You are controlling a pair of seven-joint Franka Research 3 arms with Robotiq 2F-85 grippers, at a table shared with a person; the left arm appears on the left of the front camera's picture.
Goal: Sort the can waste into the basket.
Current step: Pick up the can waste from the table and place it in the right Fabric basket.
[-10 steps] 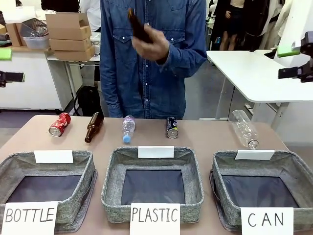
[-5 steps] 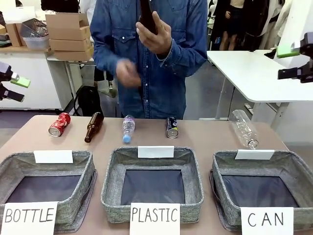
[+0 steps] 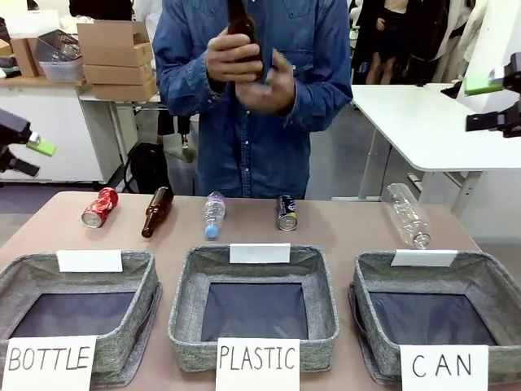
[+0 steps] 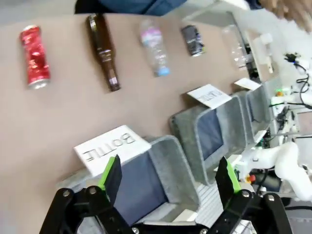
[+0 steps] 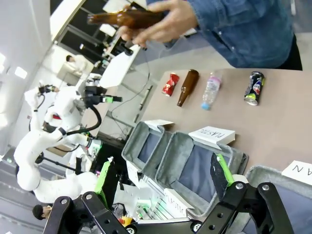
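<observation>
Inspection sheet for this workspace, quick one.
surface: brown table, no spills seen.
job's things: red can and dark can lie in the far row; CAN basket empty.
clutter: brown bottle, small plastic bottle, large clear bottle; BOTTLE basket, PLASTIC basket.
pincers: left pincer and right pincer open, raised, holding nothing.
cables: loose wires beside the table.
surroundings: person's hands hold another bottle; cardboard boxes, white table.

The crushed can (image 3: 99, 206) is red with silver ends; the other can (image 3: 286, 212) is dark blue-black with a printed logo. The basket (image 3: 472, 273) is grey fabric (dark liner (image 3: 431, 318), white tag (image 3: 423, 257)) on a tan table (image 3: 342, 236).
</observation>
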